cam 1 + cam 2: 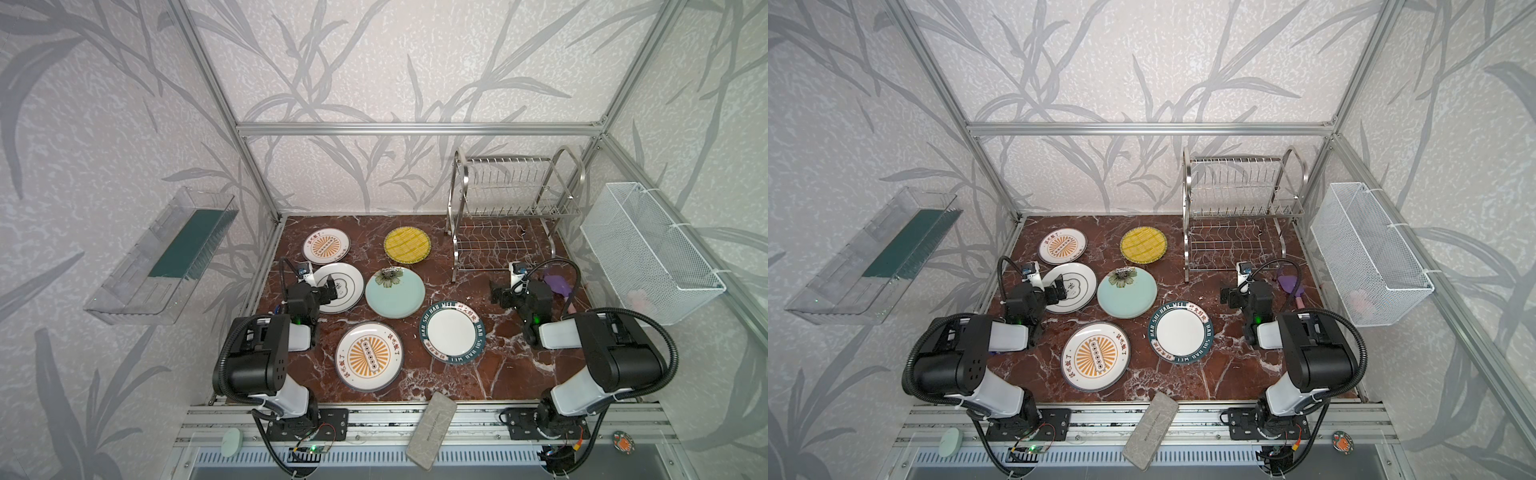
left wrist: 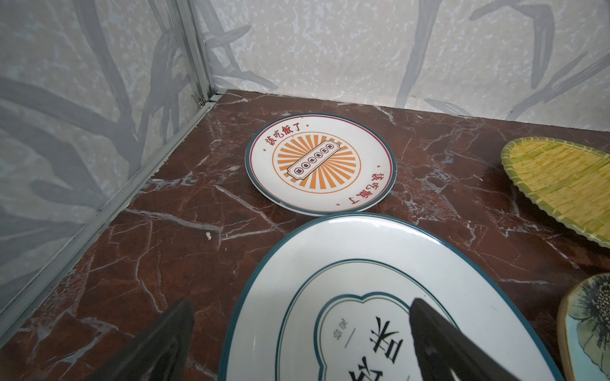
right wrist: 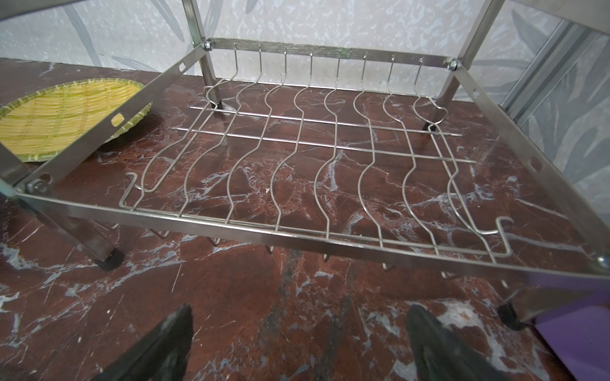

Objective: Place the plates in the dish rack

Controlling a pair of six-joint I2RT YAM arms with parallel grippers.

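Plates flat on table left and centre, dish rack back right, basket right of it

Facing the lower tier of the steel dish rack from low over the red marble table, right gripper spread wide, holding nothing. Beyond the rack's side rail, flat on the marble, the small yellow plate; beside a rack foot, a purple object.

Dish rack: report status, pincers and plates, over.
Left pincer open over ringed plate; right pincer open, facing dish rack. Rack empty; six plates flat on table. Purple item beside rack.
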